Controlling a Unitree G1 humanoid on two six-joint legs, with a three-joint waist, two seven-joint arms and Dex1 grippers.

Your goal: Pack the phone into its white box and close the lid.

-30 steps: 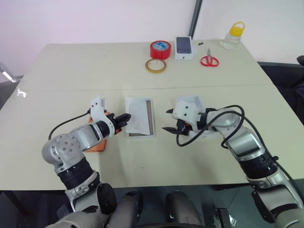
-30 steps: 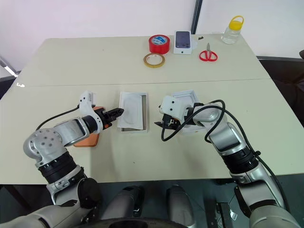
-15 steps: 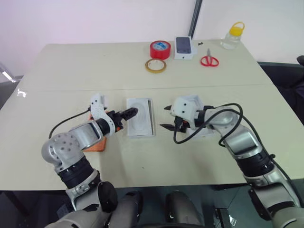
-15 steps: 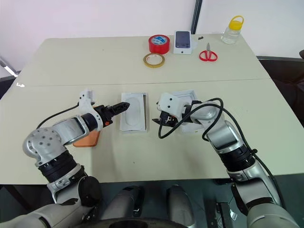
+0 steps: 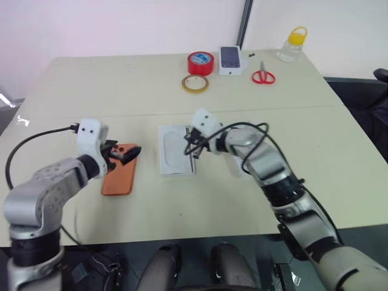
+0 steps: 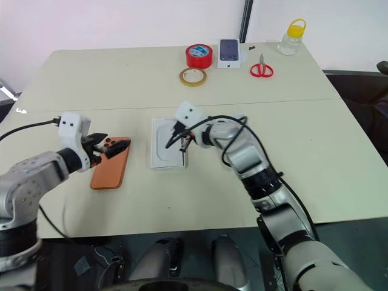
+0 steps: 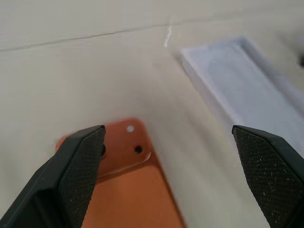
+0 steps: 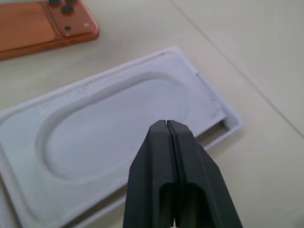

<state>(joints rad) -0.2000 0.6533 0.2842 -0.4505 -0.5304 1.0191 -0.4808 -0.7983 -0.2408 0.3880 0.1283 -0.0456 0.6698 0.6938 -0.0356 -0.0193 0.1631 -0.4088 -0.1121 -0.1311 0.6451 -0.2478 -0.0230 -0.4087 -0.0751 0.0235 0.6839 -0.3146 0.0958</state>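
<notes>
While the phone (image 5: 119,176) lay flat and face down on the table (image 5: 91,85), towards its left side and nearer the front edge than the back, the left gripper (image 5: 124,154) was held just above the phone's camera end with its fingers (image 7: 76,166) spread wide apart and nothing between them. The white box (image 5: 176,157) was seen just to the right of the phone, near the middle of the table, with a flat white insert (image 8: 118,128) with an oval recess lying in it, slightly askew so that a strip of the tray showed along one edge. The right gripper (image 5: 189,137) was poised over the far right part of the box, its fingers (image 8: 175,180) pressed together on nothing; whether the tips touched the insert could not be told. The lid could not be made out with certainty behind the right arm. Along the back edge of the table were set a red tape roll (image 5: 200,62), a tan tape ring (image 5: 196,83), a small box picturing a dark phone (image 5: 230,59), red-handled scissors (image 5: 262,75) and, at the back right corner, a clear jar with a yellow cap (image 5: 290,44).
</notes>
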